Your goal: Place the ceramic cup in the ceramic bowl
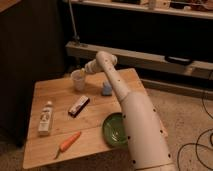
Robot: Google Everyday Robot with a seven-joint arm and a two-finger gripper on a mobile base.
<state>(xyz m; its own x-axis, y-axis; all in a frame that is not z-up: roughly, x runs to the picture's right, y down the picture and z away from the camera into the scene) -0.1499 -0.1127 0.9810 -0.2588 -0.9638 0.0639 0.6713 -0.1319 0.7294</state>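
Reaching across the wooden tabletop [55, 95], the arm sets the gripper [81, 73] at the rim of the small white ceramic cup [78, 82], which stands upright near the back edge. The gripper is closed, apparently pinching the cup's wall from above, a sensible hold for a handleless cup. The cup's base looks to be on the wood, not yet lifted. The shallow dark green ceramic bowl [114, 130] sits near the front, well apart, mouth up, partly behind the arm. A dark flat bar [79, 105] lies between them, so the carry likely needs height.

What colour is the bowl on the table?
The bowl is dark green (camera view); the gripper is at the cup.
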